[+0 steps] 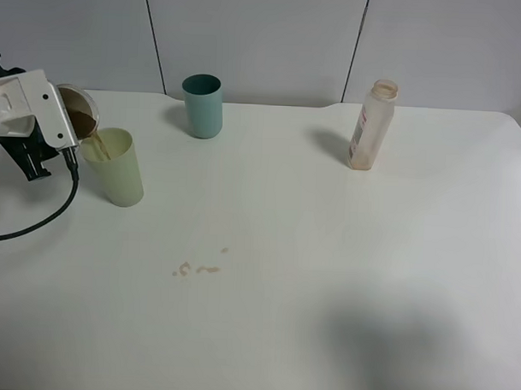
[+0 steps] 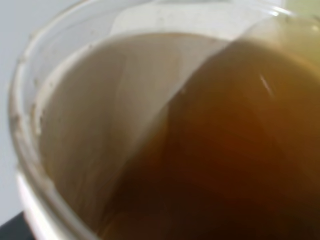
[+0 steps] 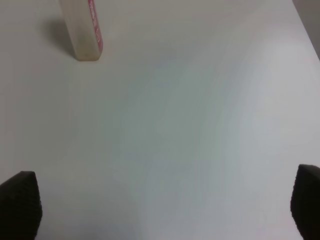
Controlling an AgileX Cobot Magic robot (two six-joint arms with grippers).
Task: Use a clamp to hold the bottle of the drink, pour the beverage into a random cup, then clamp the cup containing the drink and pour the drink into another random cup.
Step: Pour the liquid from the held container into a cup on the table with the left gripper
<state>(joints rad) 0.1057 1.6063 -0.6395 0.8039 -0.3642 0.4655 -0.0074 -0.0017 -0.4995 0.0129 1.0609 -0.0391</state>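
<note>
My left gripper (image 1: 64, 130) is shut on a clear cup (image 1: 78, 112) at the far left and holds it tilted. A brown drink runs from it into a pale green cup (image 1: 118, 169) just below. In the left wrist view the clear cup (image 2: 75, 125) fills the frame, with the brown drink (image 2: 230, 160) against its lower side. The uncapped clear bottle (image 1: 371, 124) with a pink label stands at the back right and looks empty. It also shows in the right wrist view (image 3: 82, 30). My right gripper (image 3: 160, 210) is open, empty and well short of the bottle; it is out of the exterior view.
A teal cup (image 1: 203, 106) stands at the back, right of the pale green cup. A few brown drops (image 1: 198, 268) lie on the white table (image 1: 344, 266) near the middle. A black cable (image 1: 46, 213) hangs from the left arm.
</note>
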